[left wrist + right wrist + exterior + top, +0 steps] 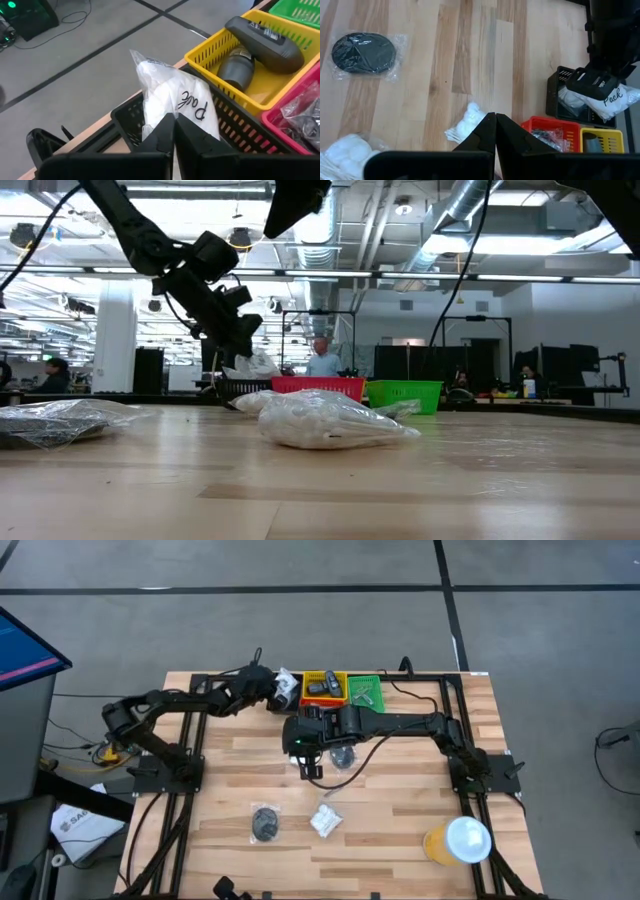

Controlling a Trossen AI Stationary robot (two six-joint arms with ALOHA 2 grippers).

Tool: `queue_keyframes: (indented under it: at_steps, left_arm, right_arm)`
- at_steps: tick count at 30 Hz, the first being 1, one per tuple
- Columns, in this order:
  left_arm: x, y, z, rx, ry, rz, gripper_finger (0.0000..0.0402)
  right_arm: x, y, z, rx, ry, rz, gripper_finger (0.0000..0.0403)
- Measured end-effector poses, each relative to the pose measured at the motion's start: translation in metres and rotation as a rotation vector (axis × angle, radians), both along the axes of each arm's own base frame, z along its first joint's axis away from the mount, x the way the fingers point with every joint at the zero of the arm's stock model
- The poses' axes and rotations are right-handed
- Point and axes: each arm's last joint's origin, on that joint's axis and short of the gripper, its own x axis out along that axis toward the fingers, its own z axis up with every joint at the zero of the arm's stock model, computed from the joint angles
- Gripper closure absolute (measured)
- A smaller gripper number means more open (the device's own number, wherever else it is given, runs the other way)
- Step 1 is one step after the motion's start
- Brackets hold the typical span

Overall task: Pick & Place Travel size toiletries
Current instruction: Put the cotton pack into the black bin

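Observation:
My left gripper (278, 690) is at the table's far edge, shut on a white crinkly packet (170, 97) with handwriting on it. The packet is over the black bin (131, 120); whether it touches the bin, I cannot tell. My right gripper (312, 770) hovers shut and empty above the table's middle. Below it a small white packet (467, 122) lies flat on the wood. A dark disc in clear wrap (266, 823) and another white packet (326, 821) lie toward the near edge. My left gripper pinches the white packet between its two fingers at one end (161, 122). The fingers (162, 137) slant downward, coming from the table's left. The rest of the packet sticks out beyond the fingertips, above the black bin's opening (570, 97).
A red bin (547, 131), a yellow bin (325, 688) holding dark oblong items and a green bin (365, 690) stand in a row by the black one. An orange cup with a white lid (458, 840) stands near right. Another wrapped disc (342, 755) lies under the right arm.

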Motion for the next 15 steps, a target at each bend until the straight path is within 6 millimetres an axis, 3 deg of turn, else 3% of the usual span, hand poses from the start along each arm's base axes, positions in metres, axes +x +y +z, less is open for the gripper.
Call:
queue_keyframes:
  at_steps: [7,15]
  left_arm:
    - [-0.0004,-0.0002,-0.0013,-0.008,0.015,0.004,0.0393]
    - [-0.0015,0.0005,-0.0012,0.009,0.031,0.040,0.0342]
  right_arm:
    - [0.0000,-0.0009,0.0001,-0.003,0.001,0.003,0.0403]
    - [0.0000,-0.0009,0.0001,-0.004,0.001,0.005,0.0403]
